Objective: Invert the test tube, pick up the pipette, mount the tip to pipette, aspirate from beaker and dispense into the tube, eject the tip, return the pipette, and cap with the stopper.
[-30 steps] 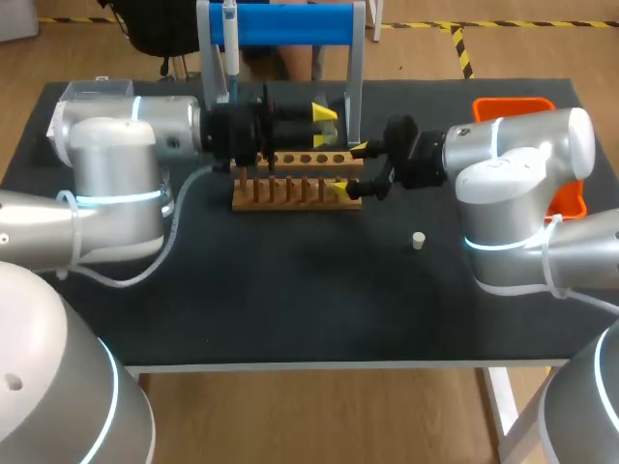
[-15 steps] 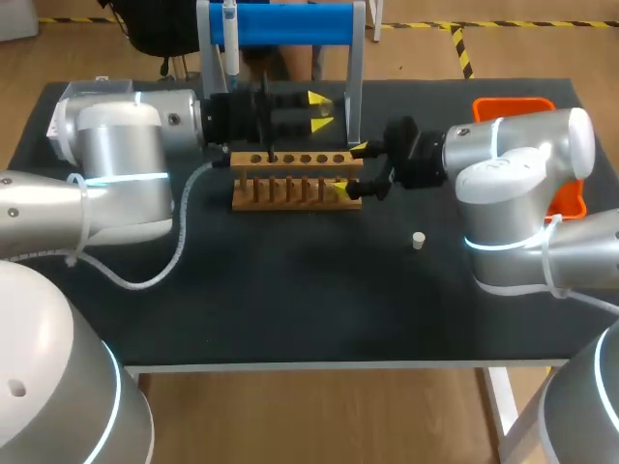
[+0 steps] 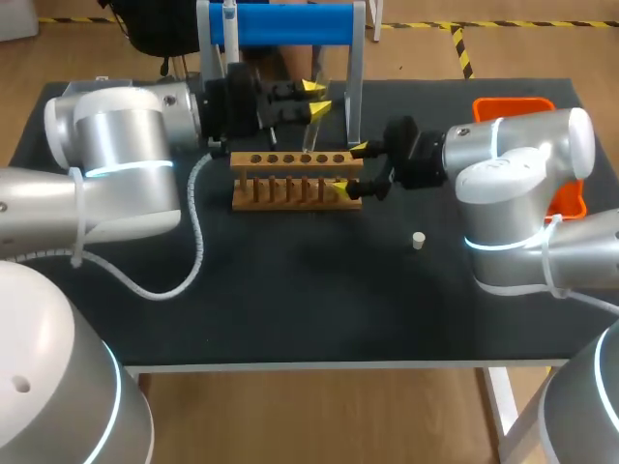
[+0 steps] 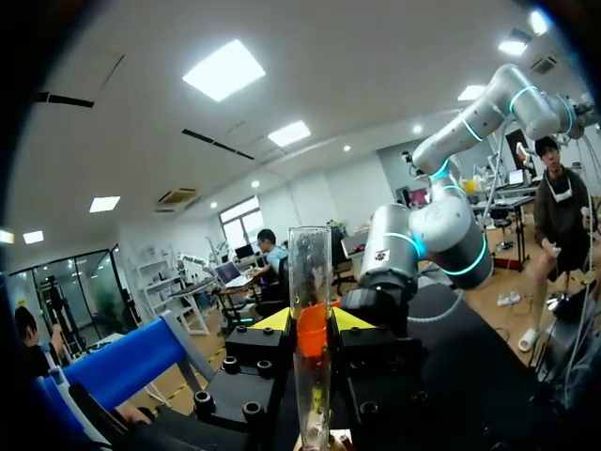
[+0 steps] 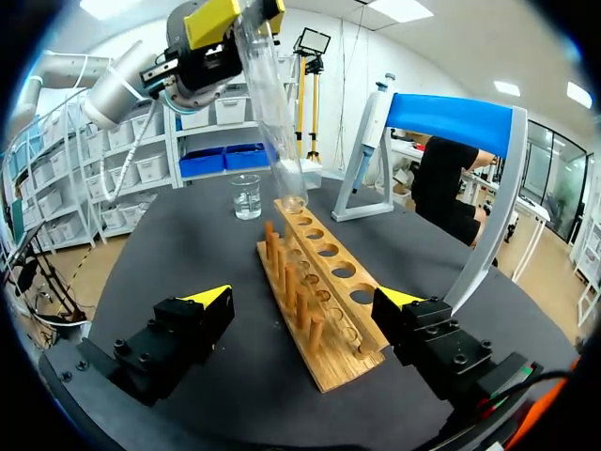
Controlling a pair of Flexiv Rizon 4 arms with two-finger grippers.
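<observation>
Test tube (image 5: 270, 103), clear, tilted, clamped in left gripper (image 3: 314, 100) at upper centre, above wooden rack (image 3: 290, 188); right gripper (image 3: 349, 166) spread wide astride rack's right end, untouching.

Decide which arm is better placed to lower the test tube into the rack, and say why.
Left, most likely. The left gripper is shut on the test tube, which hangs over the holes of the rack. The right gripper is open, fingers either side of the rack's end, holding nothing.
</observation>
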